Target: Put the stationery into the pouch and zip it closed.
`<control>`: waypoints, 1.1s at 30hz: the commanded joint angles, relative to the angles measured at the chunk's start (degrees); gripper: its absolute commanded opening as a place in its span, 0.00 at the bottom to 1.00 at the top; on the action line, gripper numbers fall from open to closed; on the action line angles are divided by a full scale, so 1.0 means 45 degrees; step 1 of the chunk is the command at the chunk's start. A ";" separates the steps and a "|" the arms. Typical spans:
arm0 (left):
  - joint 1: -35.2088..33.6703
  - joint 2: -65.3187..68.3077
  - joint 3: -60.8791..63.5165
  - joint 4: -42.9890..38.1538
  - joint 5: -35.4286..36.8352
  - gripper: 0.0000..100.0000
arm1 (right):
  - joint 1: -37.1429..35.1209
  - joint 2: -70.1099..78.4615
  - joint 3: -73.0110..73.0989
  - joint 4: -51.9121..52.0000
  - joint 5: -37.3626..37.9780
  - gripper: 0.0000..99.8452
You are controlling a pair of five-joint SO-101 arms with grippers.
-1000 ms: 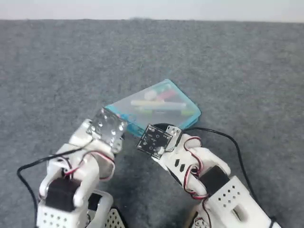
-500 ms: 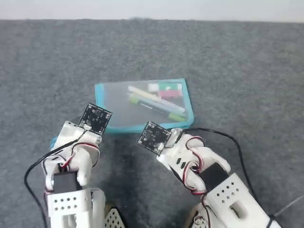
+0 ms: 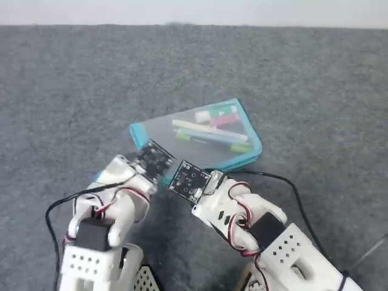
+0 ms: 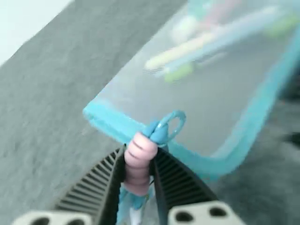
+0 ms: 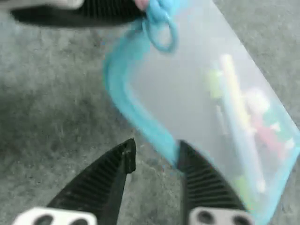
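Left gripper [image 4: 140,157]: nearest us, on the left arm, we find its ribbed jaws pressed onto the zip pull [image 4: 140,161], a pink bead on a teal cord with a teal ring beyond it.
Right gripper [image 5: 157,150]: just to the right of it, the jaws are spread, with the near teal edge of the pouch running into the gap between them; we cannot tell whether either finger touches that edge.
Pouch [image 3: 154,136]: a flat, see-through pouch with teal trim lies on the grey table [image 3: 73,85] just beyond both grippers, turned at a slant, its near-left corner at the left gripper.
Stationery [image 3: 209,128]: several pens or markers in pale yellow, green, blue and pink lie inside the pouch, toward its far-right end.
Done so far: we judge the filling finished, since we see no loose stationery on the table.
Left to do: we judge the zipping to be the step in hand, with the pull gripped at the near-left corner of the pouch.
Hard to make out: from above, the arms' wrist boards cover both grippers and the pouch's near edge.
Zip line: the wrist views are too soft for us to say whether the zip is closed along its whole length.
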 commanded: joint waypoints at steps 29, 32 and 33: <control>0.3634 0.0176 -0.5265 0.3341 0.1856 0.01 | -0.1104 -0.2823 0.1348 -0.2295 0.0977 0.16; 0.3692 0.0176 -0.5538 0.3614 0.1895 0.01 | -0.0752 -0.2784 0.1368 -0.2432 0.1465 0.16; 0.3731 0.0176 -0.5695 0.3751 0.1895 0.01 | -0.0615 -0.2745 0.1387 -0.2686 0.1485 0.16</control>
